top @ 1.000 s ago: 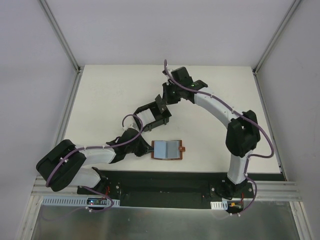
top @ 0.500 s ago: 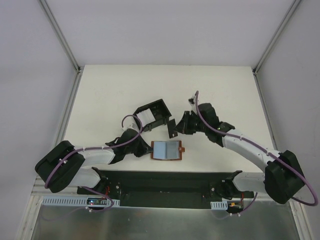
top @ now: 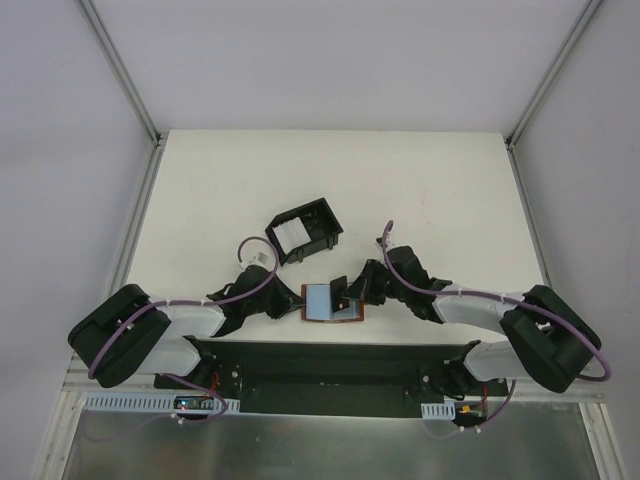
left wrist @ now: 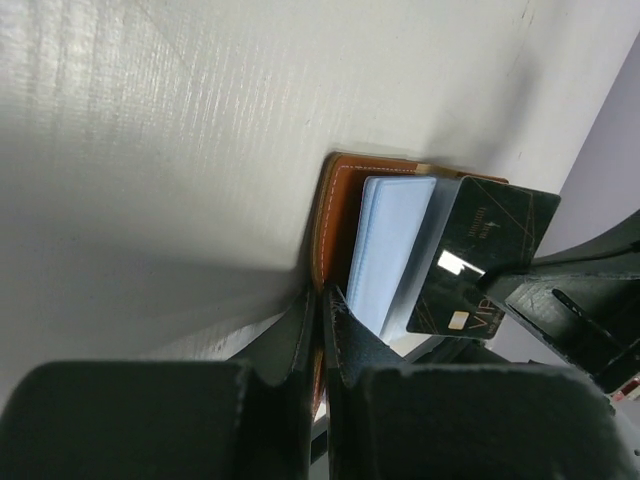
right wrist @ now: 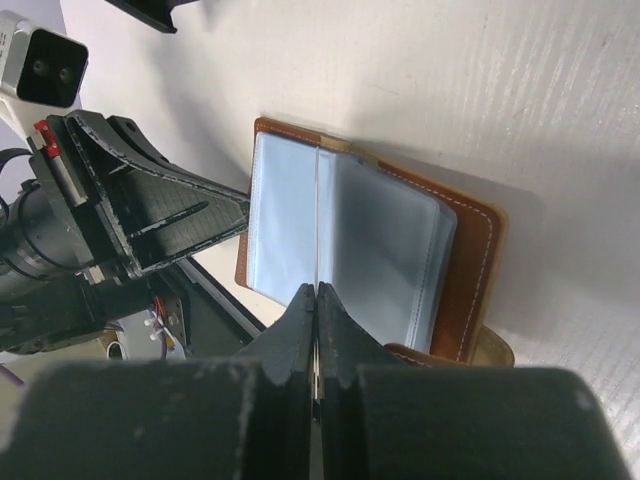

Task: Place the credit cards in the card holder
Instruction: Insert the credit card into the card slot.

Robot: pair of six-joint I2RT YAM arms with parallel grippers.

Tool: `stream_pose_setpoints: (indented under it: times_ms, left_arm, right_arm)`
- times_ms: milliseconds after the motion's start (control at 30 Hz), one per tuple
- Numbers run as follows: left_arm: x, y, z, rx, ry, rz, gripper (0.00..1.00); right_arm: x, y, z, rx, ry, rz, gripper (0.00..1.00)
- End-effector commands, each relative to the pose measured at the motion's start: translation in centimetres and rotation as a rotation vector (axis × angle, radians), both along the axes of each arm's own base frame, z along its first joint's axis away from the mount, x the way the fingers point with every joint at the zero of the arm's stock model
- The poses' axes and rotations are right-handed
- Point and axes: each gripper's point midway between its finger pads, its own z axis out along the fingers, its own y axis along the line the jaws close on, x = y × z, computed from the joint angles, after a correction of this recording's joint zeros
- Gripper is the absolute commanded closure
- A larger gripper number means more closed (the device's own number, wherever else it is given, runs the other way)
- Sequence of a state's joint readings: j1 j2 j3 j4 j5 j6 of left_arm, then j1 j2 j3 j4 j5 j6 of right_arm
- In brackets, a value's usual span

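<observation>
Top external view: black bin (top: 322, 220) holds white cards (top: 288, 236); left gripper (top: 293, 300) pinches the open wallet (top: 322, 300), right gripper (top: 352, 295) clamps a black card (left wrist: 485, 250).

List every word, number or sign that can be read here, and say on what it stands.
"VI": large pale letters on the black card; what follows is hidden.
Small print higher on that card: too small to read.
The wallet: no text shows.
</observation>
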State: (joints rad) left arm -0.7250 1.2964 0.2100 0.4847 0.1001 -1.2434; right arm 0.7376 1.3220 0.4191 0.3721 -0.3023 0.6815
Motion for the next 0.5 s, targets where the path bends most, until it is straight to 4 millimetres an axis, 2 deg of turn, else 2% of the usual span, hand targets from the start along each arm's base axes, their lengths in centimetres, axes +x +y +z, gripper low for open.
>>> stream_pose_setpoints:
  times_ms: [0, 167, 467]
  left_arm:
    - [-4.3, 4.3, -5.2, 0.181, 0.173, 0.011, 1.00]
    - [-4.3, 4.4, -5.3, 0.170, 0.169, 0.023, 1.00]
    - [-4.6, 4.7, -5.7, 0.167, 0.176, 0.038, 1.00]
  right_arm:
    - [0.6, 0.9, 0.5, 0.070, -0.017, -0.032, 1.00]
    - [-0.2, 0.5, -1.1, 0.050, 0.013, -0.035, 1.00]
    - [-0.9, 1.0, -2.7, 0.067, 0.055, -0.036, 0.99]
